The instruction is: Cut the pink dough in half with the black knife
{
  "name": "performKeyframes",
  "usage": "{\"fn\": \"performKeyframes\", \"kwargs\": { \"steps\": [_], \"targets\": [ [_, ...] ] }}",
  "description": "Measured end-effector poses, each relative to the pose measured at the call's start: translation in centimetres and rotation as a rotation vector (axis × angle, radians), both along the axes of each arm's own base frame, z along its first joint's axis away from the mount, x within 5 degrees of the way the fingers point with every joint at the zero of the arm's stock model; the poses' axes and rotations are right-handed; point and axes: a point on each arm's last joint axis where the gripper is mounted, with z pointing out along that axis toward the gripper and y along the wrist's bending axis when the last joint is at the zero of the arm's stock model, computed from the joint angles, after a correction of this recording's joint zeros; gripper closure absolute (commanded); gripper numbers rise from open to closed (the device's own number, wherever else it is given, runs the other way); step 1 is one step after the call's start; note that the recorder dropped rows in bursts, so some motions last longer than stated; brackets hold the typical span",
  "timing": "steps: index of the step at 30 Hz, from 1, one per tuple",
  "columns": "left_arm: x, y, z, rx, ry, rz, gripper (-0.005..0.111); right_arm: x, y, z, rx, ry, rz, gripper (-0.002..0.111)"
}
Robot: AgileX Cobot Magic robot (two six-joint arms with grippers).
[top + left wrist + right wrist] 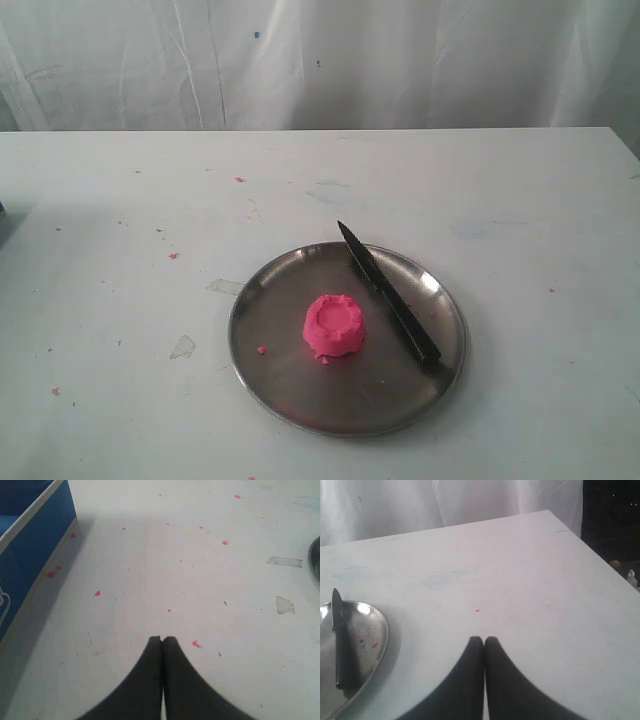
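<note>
The right gripper [484,640] has its two fingers pressed tight together, with nothing between them. The left gripper [162,639] is pressed together too and holds nothing. Both hang over the white table [120,200].

I think the job right now is to pick up the black knife [388,293]. To do that well, the right gripper should first spread its fingers wide. Then it should go to the handle, the thick end by the near rim of the steel plate [290,405], and not to the pointy blade. It should come straight down over the handle and pinch it across, so the knife does not twist. The handle lies low on the plate, so the fingers could bump the rim. Slow is best.

The knife lies off to one side of the right gripper, apart from it and not touching. Past the knife, in the middle of the plate, sits the pink dough [334,326]. It is a round lump just beside the blade, not touching it. The left gripper is well apart from both, with little pink crumbs [195,643] on the table near it.
</note>
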Motion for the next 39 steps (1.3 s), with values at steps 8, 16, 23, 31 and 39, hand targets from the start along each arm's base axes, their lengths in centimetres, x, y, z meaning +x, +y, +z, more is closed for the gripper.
{"fn": "performKeyframes", "kwargs": {
  "steps": [8,16,23,31,39],
  "targets": [
    [0.0,0.0,0.0,0.000,0.000,0.000,0.107,0.0,-0.1,0.1,-0.057,-0.013,-0.002,0.108],
    [0.0,0.0,0.0,0.000,0.000,0.000,0.107,0.1,-0.1,0.7,-0.151,-0.071,0.017,0.108],
    [0.0,0.0,0.0,0.000,0.000,0.000,0.107,-0.1,0.8,4.8,-0.177,-0.539,0.088,0.108],
    [0.0,0.0,0.0,0.000,0.000,0.000,0.107,-4.6,2.1,10.1,-0.171,-1.324,0.197,0.108],
    [0.0,0.0,0.0,0.000,0.000,0.000,0.107,-6.7,1.9,11.6,0.098,-1.536,0.328,0.108]
  ]
}}
